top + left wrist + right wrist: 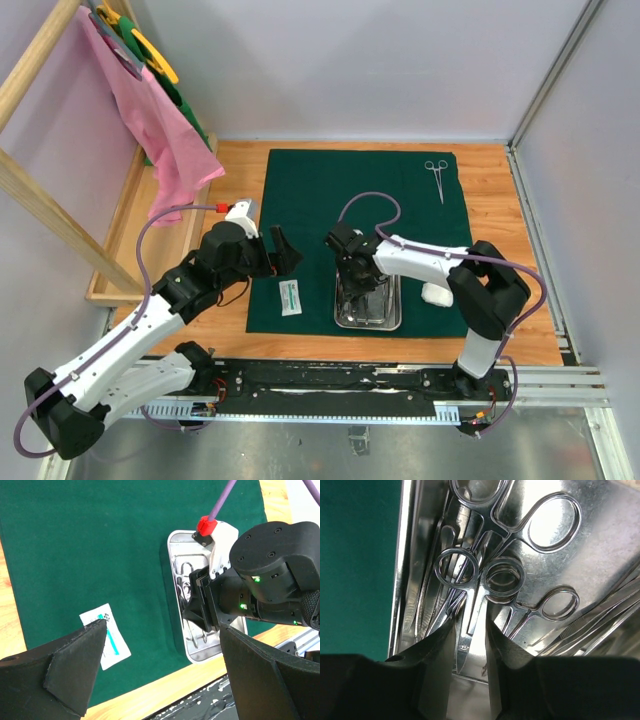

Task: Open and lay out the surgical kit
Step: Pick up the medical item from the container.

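The dark green cloth lies spread flat on the table. The steel tray sits on its near middle, with several steel clamps and tweezers inside. My right gripper is down in the tray. In the right wrist view its fingers stand close together around the shanks of a ringed clamp, which lies in the tray. One clamp lies on the cloth's far right corner. The white packet lies left of the tray. The gauze wad lies right of it. My left gripper hangs open and empty above the packet.
A pink cloth hangs from a wooden rack at the far left, above a low wooden shelf. A metal rail runs along the near table edge. Grey walls close the back and right sides.
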